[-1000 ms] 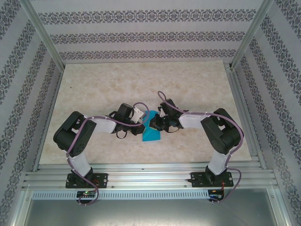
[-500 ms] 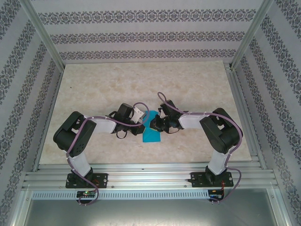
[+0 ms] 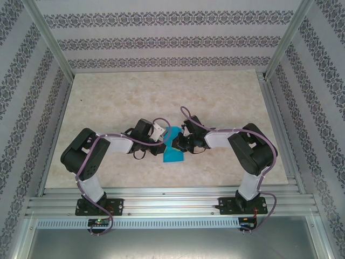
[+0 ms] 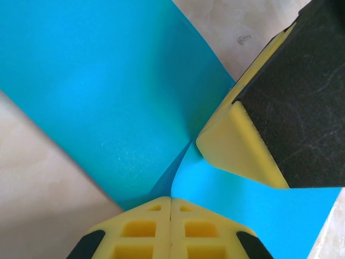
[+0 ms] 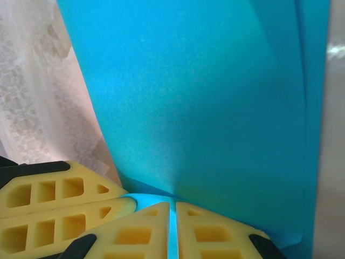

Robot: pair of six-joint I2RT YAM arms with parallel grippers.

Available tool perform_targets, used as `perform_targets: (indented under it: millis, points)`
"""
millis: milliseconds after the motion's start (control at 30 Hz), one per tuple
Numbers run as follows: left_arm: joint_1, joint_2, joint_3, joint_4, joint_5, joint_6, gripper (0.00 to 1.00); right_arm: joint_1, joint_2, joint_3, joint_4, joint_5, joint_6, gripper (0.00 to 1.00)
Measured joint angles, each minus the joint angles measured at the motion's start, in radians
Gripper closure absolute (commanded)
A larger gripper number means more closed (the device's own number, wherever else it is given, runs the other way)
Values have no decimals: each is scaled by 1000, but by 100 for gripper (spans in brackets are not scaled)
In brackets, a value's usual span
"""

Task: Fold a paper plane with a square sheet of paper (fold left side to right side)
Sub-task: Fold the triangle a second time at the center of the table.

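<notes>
Watching two pincers meet over square sheet of paper [image 3: 173,154], lying at middle of table [image 3: 108,102] between arms. Grip: left gripper [image 4: 171,218] clamped tight on blue edge; right gripper [image 5: 172,224] pinching thin blue layer, jaws nearly together. Both just beside each other around middle of sheet's length. Sheet's long axis runs near-to-far; raised left flap curves rightward. Judgement: left arm carries flap over, right anchors.

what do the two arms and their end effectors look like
The left arm and right arm match: black joint housings, white links, looped purple cables. The left end effector and right end effector have yellow wedge-shaped fingers with rectangular cut-outs and black pads.
</notes>
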Motion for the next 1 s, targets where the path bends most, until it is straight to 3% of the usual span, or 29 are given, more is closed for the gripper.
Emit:
perform_targets:
  millis: [200,400,633,1000]
  points:
    - [-1,-31,-28,0,-3,-8,86,5,6,-5,10,-5,-1,90]
    - [0,-159,-59,-53,-9,-35,76,6,6,-5,7,-5,-10,90]
    - [-1,-320,-72,-69,12,-82,78,6,6,-5,5,-4,-32,91]
    - [-128,-201,-86,-31,73,-181,81,6,6,-3,2,-4,-35,90]
